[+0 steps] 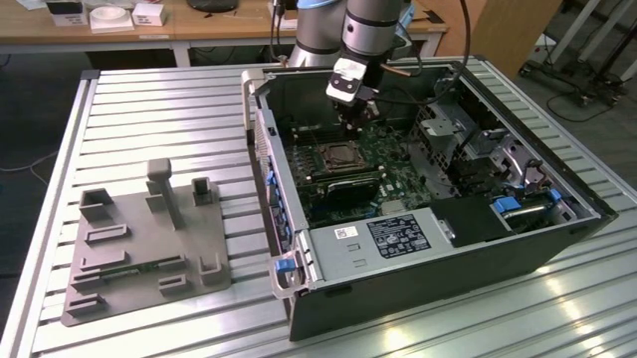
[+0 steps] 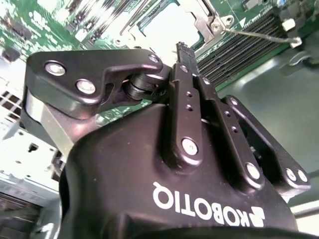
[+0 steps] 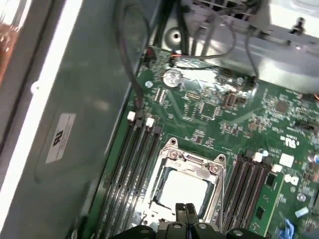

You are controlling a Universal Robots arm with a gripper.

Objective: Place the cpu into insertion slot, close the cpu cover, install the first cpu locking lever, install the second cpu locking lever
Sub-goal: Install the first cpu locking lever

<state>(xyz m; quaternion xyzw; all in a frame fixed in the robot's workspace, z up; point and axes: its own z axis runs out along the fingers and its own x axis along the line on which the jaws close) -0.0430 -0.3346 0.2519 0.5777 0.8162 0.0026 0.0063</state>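
The cpu (image 3: 182,191) is a flat square chip with a pale silvery top, which shines strongly in both wrist views. It sits flat inside the insertion slot (image 1: 323,158), the square socket with a silver rim on the green motherboard, between two groups of long black memory slots. The cpu cover (image 3: 193,162), a thin silver frame with a big square window, lies flat around the chip, and the chip shows through the window. In the second wrist view a thin locking lever (image 2: 259,35) reaches out from one corner of the cover, above the memory slots.
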